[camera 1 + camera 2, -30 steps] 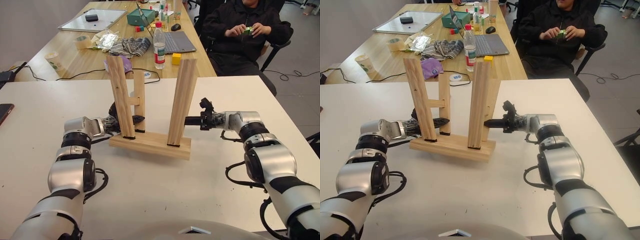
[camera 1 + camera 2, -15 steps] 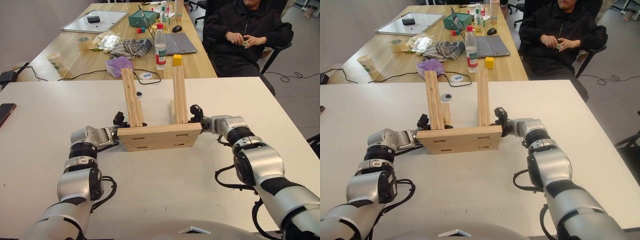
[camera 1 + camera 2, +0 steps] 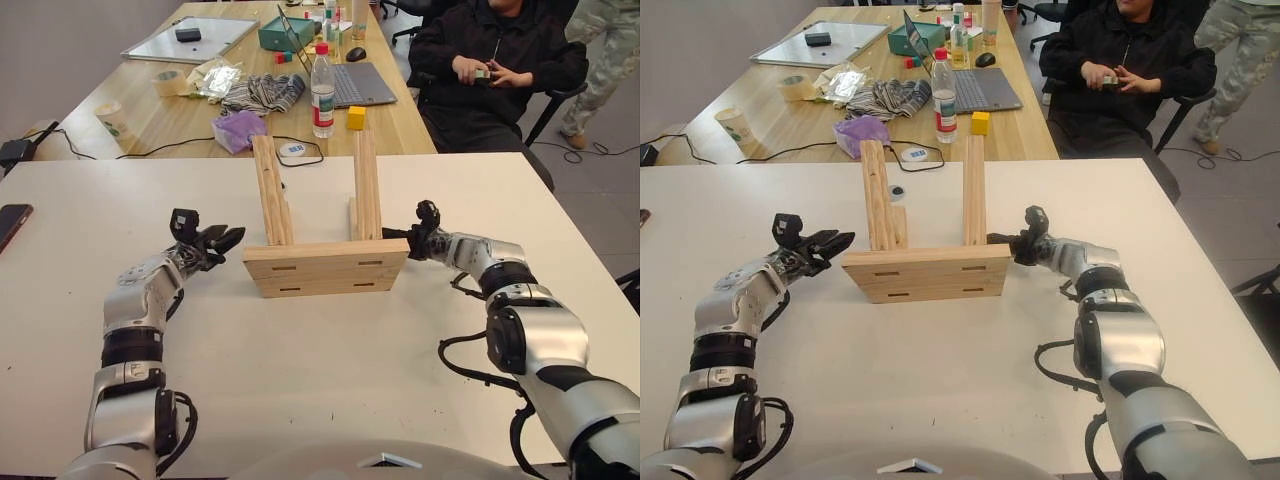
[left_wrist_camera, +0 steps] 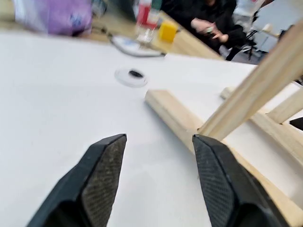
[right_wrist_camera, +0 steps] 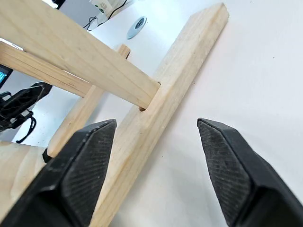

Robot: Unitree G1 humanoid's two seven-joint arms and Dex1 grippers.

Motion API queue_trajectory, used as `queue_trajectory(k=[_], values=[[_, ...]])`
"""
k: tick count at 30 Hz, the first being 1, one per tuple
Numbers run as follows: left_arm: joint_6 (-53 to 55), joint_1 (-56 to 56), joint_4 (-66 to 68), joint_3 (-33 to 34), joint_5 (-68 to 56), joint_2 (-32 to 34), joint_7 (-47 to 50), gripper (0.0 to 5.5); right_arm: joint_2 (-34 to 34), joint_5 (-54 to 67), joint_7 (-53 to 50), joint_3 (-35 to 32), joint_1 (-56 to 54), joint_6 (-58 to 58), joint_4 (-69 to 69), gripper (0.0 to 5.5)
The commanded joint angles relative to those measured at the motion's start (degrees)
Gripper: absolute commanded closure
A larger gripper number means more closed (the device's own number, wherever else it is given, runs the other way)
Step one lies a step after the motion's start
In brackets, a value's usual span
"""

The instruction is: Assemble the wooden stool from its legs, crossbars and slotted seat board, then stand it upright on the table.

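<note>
Black left gripper [image 3: 222, 240], left of centre, has backed off, jaws released. Wooden stool [image 3: 325, 265], inverted a second ago, lies on its side mid-frame, legs pointing away. Right gripper [image 3: 416, 236] at its right edge, jaws spread. Judgement: quarter turn remains. White table [image 3: 300, 390]; cluttered wooden desk [image 3: 180, 110] behind, upper frame.

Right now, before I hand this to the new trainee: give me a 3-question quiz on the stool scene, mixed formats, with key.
1. True or false: the stool stands upright on its legs on the table.
2. The seat board shows its slotted face towards: A the robot, B the ceiling, C the table top.
3. Fill in: the left gripper and the right gripper are both ____.

Key: 1 false, it lies on its side; 2 A; 3 open.
</note>
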Motion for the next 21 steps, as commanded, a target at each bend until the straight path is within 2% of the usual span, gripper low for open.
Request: queue_trajectory(k=[1, 6, 10, 14, 21], values=[[-9.04, 6.8, -5.9, -3.14, 2.92, 4.48, -6.29, 2.93, -4.54, -2.8, 1.25, 1.6, 4.61, -8.69, -6.04, 2.35], [-17.18, 14.39, -12.96, -7.6, 5.23, 13.39, -18.63, 2.93, -13.56, -4.11, 18.61, 7.2, 13.19, -17.56, -22.51, 2.35], [-17.23, 16.22, -16.4, -8.37, 3.15, 15.54, -22.51, 2.93, -17.6, -2.95, 28.53, 11.87, 19.07, -16.29, -34.07, 2.35], [-18.47, 14.39, -15.45, -9.81, 3.38, 13.84, -21.57, 2.93, -16.54, -0.86, 30.39, 13.87, 22.38, -12.05, -41.61, 2.35], [-20.17, 10.92, -11.18, -12.6, 3.49, 11.69, -21.67, 2.93, -13.57, 0.58, 27.58, 14.72, 20.79, -9.5, -41.81, 2.35]])
